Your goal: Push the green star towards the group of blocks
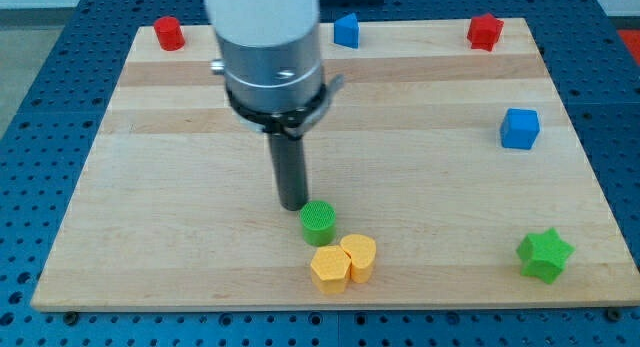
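The green star [545, 254] lies near the board's bottom right corner. A group of blocks sits at the bottom middle: a green cylinder [318, 223], a yellow hexagon [330, 268] and a yellow heart [360, 256], all touching. My tip [294, 204] stands just left of and above the green cylinder, close to it, and far to the left of the green star.
A red cylinder [168, 32] is at the top left, a blue block [346, 30] at the top middle, a red star [485, 31] at the top right, and a blue cube [519, 128] at the right. The wooden board [150, 187] ends close below the group.
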